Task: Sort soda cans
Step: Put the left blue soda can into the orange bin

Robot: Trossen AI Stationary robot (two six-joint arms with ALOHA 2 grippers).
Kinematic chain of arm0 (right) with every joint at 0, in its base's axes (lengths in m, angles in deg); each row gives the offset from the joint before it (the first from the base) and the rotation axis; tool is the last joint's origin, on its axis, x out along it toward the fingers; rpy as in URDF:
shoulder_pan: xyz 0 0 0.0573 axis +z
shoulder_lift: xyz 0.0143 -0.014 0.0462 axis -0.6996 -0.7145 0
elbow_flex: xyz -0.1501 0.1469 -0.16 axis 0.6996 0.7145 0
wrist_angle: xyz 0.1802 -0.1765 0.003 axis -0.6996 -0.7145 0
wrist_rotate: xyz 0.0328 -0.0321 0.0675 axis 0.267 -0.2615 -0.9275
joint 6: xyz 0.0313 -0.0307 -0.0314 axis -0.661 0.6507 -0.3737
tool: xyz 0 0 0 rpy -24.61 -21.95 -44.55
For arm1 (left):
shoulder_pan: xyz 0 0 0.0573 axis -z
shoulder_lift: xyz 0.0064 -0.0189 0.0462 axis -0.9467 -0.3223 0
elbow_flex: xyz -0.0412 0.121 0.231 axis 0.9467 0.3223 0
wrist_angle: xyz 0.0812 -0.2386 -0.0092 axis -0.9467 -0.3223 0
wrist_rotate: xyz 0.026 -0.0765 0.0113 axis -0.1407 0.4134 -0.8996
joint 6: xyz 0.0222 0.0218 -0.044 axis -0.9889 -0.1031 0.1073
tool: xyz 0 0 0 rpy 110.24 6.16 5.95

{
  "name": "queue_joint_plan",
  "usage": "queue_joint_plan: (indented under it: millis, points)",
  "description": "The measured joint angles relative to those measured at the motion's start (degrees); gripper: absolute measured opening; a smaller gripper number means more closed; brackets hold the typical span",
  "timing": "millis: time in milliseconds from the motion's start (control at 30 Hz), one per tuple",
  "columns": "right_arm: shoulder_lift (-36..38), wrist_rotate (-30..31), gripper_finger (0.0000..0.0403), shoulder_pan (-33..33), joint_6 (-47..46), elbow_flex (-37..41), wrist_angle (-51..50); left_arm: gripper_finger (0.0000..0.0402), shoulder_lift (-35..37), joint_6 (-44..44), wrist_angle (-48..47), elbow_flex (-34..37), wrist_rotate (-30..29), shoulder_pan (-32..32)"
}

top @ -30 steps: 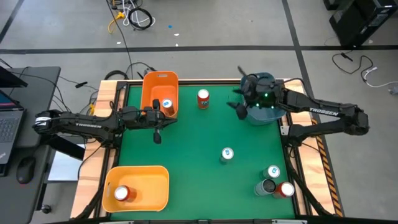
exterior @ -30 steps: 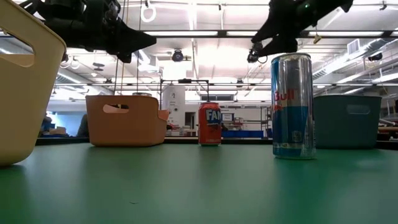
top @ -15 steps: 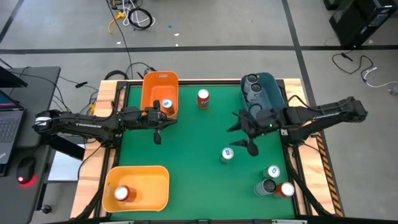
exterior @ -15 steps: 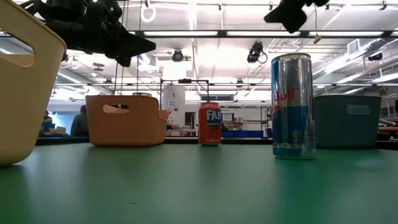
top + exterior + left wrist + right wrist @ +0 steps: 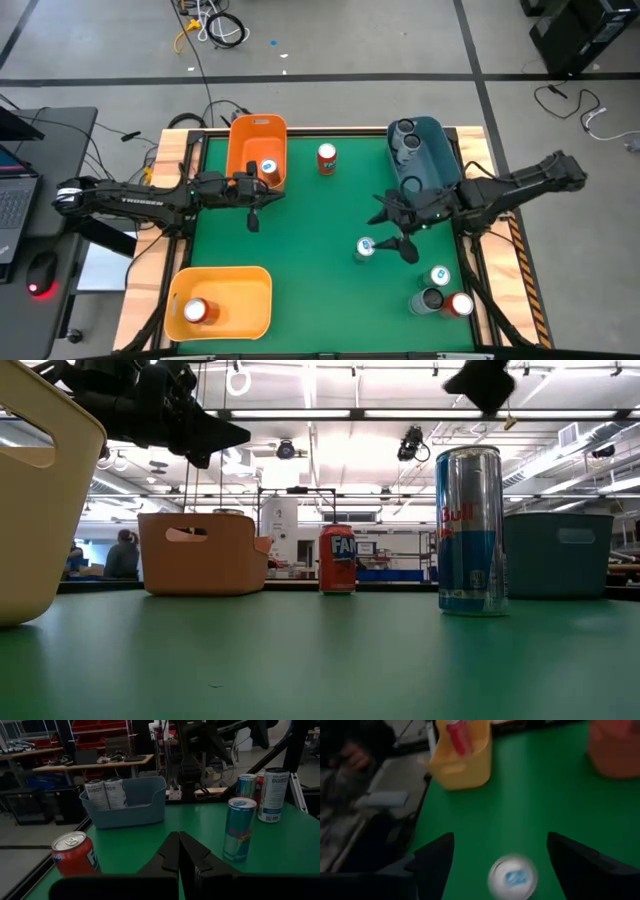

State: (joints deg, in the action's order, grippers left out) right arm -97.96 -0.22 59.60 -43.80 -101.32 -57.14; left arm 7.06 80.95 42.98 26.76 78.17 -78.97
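The right gripper (image 5: 392,230) is hovering with its fingers (image 5: 432,857) spread wide, nothing between them, lining up on the lone white-and-blue can (image 5: 365,248) standing upright out in the middle of the green surface (image 5: 310,240). From the right wrist view that can (image 5: 512,877) sits just ahead of the two fingers and roughly centred in the gap, its silvery top facing up. So the step in hand looks like the approach for a pick: fingers over the can but not yet around it.

The blue bin (image 5: 425,150), behind those fingers, already carries two white cans (image 5: 405,135). Off to one side of the fingers, three more cans (image 5: 440,295) stand bunched together, touching or nearly so. A red can (image 5: 327,158) stands alone beyond, by the orange bin (image 5: 257,150).

Next, I'd say, the fingers need to drop straight down, one either side of the can, and close on its body without knocking it over.

The left gripper (image 5: 252,205) waits near the orange bin, fingers (image 5: 170,857) pressed together, holding nothing.
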Motion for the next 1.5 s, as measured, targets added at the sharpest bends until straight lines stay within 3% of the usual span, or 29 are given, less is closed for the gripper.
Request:
queue_joint_plan:
  millis: [267,600,800,1067,1500]
  points:
    - [-4.1,1.9,0.0314,9.3,-11.3,-8.0,-15.8,0.0001,0.0,-0.1,-0.2,0.0,0.0,0.0]
    - [-17.2,2.9,0.0314,19.6,-29.8,-24.2,-39.6,0.0001,0.0,0.1,-0.7,0.0,0.0,0.0]
    - [-22.9,4.2,0.0324,23.6,-34.8,-27.9,-43.4,0.0001,0.0,-0.1,-1.7,0.0,0.0,0.0]
    - [-25.5,8.1,0.0344,16.2,-35.6,-27.9,-43.3,0.0001,0.0,-0.9,-1.6,0.0,0.0,0.0]
    - [-29.0,7.6,0.0345,0.9,-12.6,-27.9,-37.9,0.0001,0.0,-1.7,-0.9,-2.4,0.0,0.0]
